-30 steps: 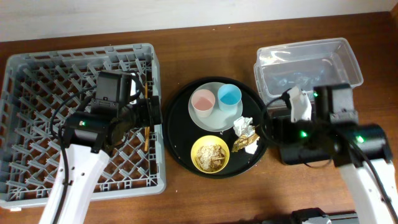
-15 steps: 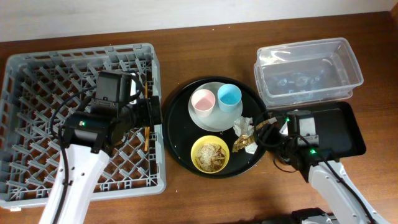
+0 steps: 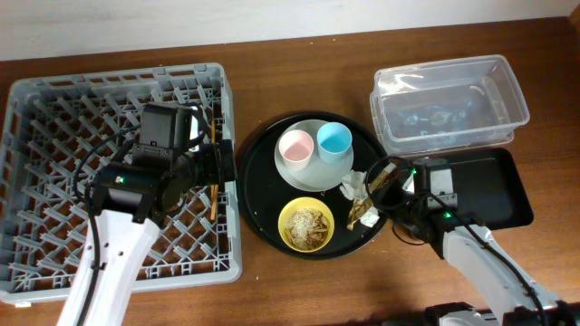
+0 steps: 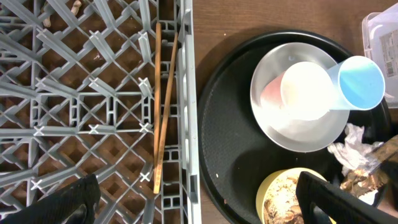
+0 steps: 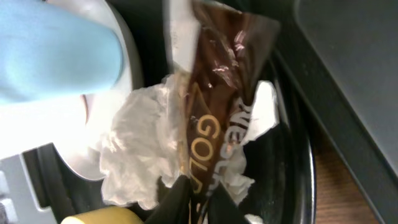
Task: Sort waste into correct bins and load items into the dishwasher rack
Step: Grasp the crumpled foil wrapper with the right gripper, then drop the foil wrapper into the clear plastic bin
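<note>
Shifted off the flat black tray (image 3: 489, 186), the right gripper (image 5: 196, 202) now clamps the near end of the gold-brown wrapper (image 5: 217, 93), whose long axis runs away from it across the crumpled tissue (image 5: 134, 149) on the round tray (image 3: 263, 213). The left gripper (image 4: 199, 205) hangs spread wide above the rack (image 4: 186, 74).

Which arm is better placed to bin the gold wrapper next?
Right. Its end effector is pinched on the gold wrapper at the round tray's right side, beside the flat black tray. The left end effector hangs open over the rack.
</note>
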`<state>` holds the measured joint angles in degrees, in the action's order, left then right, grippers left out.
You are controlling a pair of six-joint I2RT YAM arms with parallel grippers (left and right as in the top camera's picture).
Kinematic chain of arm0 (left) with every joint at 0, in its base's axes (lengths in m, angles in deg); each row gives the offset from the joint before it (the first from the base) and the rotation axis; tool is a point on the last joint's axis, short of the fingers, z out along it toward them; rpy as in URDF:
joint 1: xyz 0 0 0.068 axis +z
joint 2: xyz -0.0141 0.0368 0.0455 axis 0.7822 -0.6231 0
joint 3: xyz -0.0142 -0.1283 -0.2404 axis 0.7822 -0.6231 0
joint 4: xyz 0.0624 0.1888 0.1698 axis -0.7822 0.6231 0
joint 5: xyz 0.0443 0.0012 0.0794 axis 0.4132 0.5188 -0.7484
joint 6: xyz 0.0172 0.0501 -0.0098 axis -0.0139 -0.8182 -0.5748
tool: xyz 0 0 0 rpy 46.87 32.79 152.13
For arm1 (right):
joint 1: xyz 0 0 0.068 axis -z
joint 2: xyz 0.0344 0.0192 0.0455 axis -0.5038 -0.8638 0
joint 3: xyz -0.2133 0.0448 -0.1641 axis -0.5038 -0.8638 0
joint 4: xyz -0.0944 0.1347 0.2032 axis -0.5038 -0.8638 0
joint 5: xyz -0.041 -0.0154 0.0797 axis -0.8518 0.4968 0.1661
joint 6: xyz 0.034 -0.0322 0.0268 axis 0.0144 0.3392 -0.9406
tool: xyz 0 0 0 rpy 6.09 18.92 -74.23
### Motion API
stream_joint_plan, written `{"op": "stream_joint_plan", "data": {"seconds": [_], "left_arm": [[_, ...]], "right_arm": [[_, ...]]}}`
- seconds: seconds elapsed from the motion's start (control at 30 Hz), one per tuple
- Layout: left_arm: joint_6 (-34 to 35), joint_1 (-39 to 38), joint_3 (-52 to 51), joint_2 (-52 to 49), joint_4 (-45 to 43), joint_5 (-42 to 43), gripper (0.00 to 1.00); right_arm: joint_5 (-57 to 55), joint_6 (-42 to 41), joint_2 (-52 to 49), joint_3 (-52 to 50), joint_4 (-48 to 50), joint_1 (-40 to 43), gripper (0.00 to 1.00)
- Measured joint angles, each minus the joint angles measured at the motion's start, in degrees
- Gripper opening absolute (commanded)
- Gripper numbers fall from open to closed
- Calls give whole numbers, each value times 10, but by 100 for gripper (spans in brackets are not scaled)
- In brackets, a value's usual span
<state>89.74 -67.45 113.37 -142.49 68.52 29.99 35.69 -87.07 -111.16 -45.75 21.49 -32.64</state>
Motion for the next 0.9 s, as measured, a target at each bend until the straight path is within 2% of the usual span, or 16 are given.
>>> {"op": "stream_joint_plan", "data": {"seconds": [0.2, 0.27, 0.33, 0.43, 0.57, 0.73, 0.77, 0.8, 0.83, 0.87, 0.9], "left_arm": [[0, 0, 0, 0, 0, 0, 99], [0, 0, 0, 0, 0, 0, 99], [0, 0, 0, 0, 0, 0, 100], [0, 0, 0, 0, 0, 0, 99], [0, 0, 0, 0, 0, 0, 99], [0, 0, 0, 0, 0, 0, 99], [0, 0, 0, 0, 0, 0, 99], [0, 0, 0, 0, 0, 0, 99], [0, 0, 0, 0, 0, 0, 99], [0, 0, 0, 0, 0, 0, 99], [0, 0, 0, 0, 0, 0, 99]], "right_arm": [[31, 1, 106, 7, -9, 0, 4], [40, 3, 151, 42, -6, 0, 4], [20, 5, 164, 69, 5, 0, 4], [-107, 7, 167, 107, 88, 0, 4], [-287, 19, 81, 112, 230, 0, 4], [-389, 24, -119, 111, 385, 9, 5], [-399, 24, -146, 110, 411, 23, 21], [-401, 26, -157, 110, 416, 36, 46], [-400, 28, -162, 110, 419, 46, 64], [-388, 35, -164, 110, 424, 61, 99], [-359, 62, -163, 113, 424, 72, 99]]}}
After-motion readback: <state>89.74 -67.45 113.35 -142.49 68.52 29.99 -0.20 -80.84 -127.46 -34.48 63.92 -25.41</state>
